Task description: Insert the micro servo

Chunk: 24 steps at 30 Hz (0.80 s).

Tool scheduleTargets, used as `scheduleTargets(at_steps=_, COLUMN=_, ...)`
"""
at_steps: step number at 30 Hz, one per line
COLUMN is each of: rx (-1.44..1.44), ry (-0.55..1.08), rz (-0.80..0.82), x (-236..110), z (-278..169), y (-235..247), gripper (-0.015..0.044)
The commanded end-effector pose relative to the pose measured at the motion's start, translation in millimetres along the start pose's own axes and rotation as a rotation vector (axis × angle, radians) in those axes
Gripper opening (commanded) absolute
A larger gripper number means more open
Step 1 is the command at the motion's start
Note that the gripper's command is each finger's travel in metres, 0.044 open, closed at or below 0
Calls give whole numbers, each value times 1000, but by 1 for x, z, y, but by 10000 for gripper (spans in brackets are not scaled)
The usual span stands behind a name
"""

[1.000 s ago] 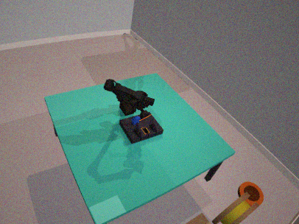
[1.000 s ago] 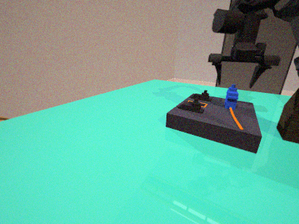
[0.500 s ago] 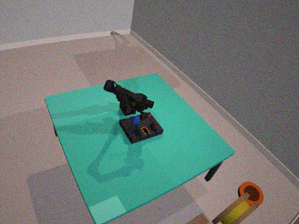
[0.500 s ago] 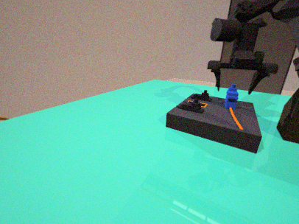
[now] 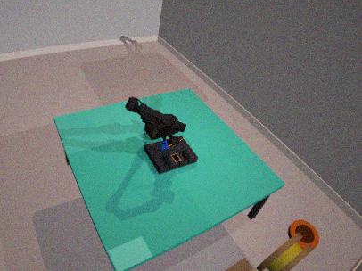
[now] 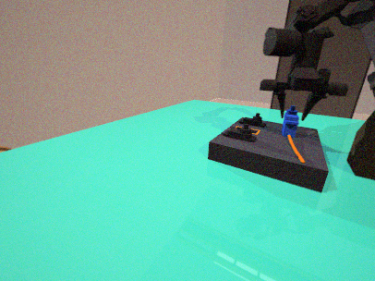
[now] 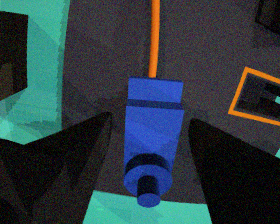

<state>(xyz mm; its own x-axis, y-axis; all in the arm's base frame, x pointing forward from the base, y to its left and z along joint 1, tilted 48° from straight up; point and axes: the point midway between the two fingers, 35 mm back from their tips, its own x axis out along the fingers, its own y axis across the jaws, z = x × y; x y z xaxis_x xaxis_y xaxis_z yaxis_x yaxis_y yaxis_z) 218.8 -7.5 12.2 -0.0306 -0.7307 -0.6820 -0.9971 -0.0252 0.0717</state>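
Note:
The blue micro servo [image 5: 164, 145] [image 6: 291, 122] [image 7: 152, 132] stands upright on the dark deck [image 5: 153, 159] [image 6: 268, 168] [image 7: 100, 50], near one edge, its shaft pointing up. Its orange cable [image 6: 296, 150] [image 7: 154, 40] runs away across the deck. My gripper [image 6: 293, 118] [image 7: 150, 118] is partly open, with one finger on each side of the servo. A gap shows between each finger and the blue body in the wrist view. The empty pocket's orange outline [image 6: 259, 131] [image 7: 238, 90] lies off to the right of the fingers in the wrist view. The side notch is too small to make out.
Two dark servo-like parts flank the pocket, one nearer [image 6: 241, 132] and one farther [image 6: 258, 119] in the exterior view, both rising above the deck. The deck sits on a green table [image 5: 214, 172] [image 6: 115, 188]. The arm's dark base [image 6: 365, 155] stands close beside it.

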Motion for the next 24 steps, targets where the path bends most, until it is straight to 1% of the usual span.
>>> scheduleTargets(at_steps=1, rx=-5, ry=5, rz=-1, x=1, z=0, y=0, gripper=125)
scheduleTargets(at_steps=7, rx=-5, ry=5, rz=-1, x=1, z=0, y=0, gripper=85)
scheduleTargets(at_steps=10, rx=-5, ry=5, rz=-2, x=-4, z=0, y=-1, gripper=6)
scheduleTargets(at_steps=11, rx=-5, ry=4, rz=-2, x=-8, z=0, y=-1, gripper=0)
scheduleTargets(at_steps=16, rx=-6, ry=4, rz=-1, x=-28, z=-2, y=3, gripper=0)
scheduleTargets(at_steps=24, rx=-6, ry=4, rz=-1, x=-29, z=-2, y=7, gripper=0)
